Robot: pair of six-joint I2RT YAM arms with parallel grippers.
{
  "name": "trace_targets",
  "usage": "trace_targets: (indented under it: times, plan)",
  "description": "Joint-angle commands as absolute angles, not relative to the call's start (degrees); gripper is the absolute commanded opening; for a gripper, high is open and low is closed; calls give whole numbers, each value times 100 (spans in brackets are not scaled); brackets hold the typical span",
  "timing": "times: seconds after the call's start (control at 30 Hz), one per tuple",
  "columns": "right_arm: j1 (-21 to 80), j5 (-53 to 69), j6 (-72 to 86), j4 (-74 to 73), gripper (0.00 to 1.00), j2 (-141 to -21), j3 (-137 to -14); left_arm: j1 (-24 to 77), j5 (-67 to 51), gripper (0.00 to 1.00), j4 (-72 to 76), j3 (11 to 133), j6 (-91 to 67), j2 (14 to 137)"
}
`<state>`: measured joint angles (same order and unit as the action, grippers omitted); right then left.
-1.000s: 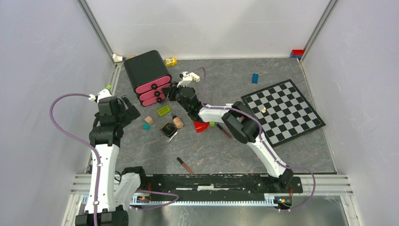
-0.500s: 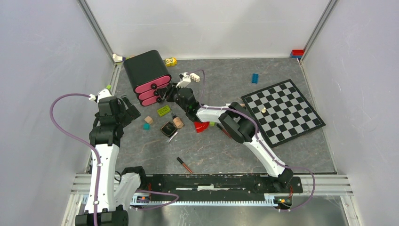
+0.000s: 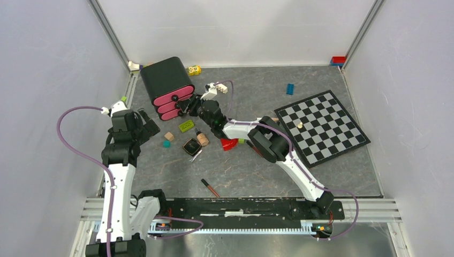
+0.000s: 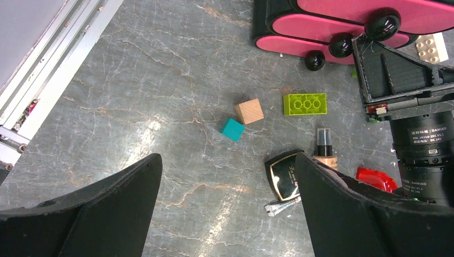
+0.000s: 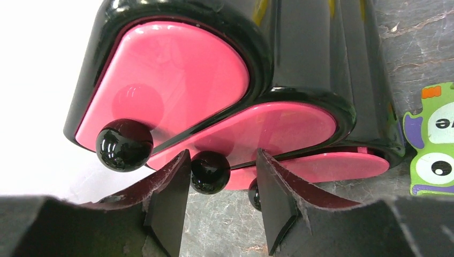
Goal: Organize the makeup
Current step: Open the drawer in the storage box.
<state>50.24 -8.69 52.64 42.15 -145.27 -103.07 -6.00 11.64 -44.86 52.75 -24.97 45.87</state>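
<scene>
Your table [image 3: 321, 171] is dark grey and marbled. Near its far left corner stands a black drawer box [image 3: 163, 77] with pink fronts, with a yellow toy [image 3: 194, 69] just beside it at the far edge. Toward the right edge lies a checkerboard [image 3: 322, 126], with a blue brick [image 3: 289, 89] near it. Mid-table you have a green brick [image 3: 186, 126], a wooden cube [image 3: 169, 136], a teal cube [image 3: 166, 143], a black compact [image 3: 190, 146], a beige bottle [image 3: 202, 138] and a red D-shaped piece [image 3: 229, 144]. A slim dark-red tube [image 3: 210, 187] lies alone toward the near edge.

The left arm [image 3: 118, 182] and the right arm [image 3: 301, 172] both wear white shells between black joints, each trailing a looping purple cable [image 3: 80, 108], with matte black, rough-edged wedge fingers [image 4: 101, 214] and a black wrist cylinder [image 4: 428, 155] printed in white lettering.
</scene>
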Motion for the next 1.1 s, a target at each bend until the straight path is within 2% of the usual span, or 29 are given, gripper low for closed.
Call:
trace_targets:
  times: [0.0,0.53,0.7,0.8,0.97,1.07]
  plan:
    - [5031,-741,5379,4248,54,-14726,-10547,-606,1132,100,-4298,5300,-2408,4555]
    - [5019,-462,5581,4682,57,-14873,-10545,-605,1129,100,-4298,5300,-2407,4557]
    - [5021,-439,5577,4697,56,-14912,-10624,-607,1132,100,-4295,5296,-2408,4561]
    - [5019,-441,5594,4632,51,-14941,-10684,-606,1127,100,-4297,5300,-2408,4562]
    - [5013,-422,5640,4641,33,-14962,-10693,-606,1119,100,-4297,5298,-2408,4562]
    - [5010,-396,5626,4713,29,-14905,-10584,-607,1125,100,-4298,5291,-2408,4562]
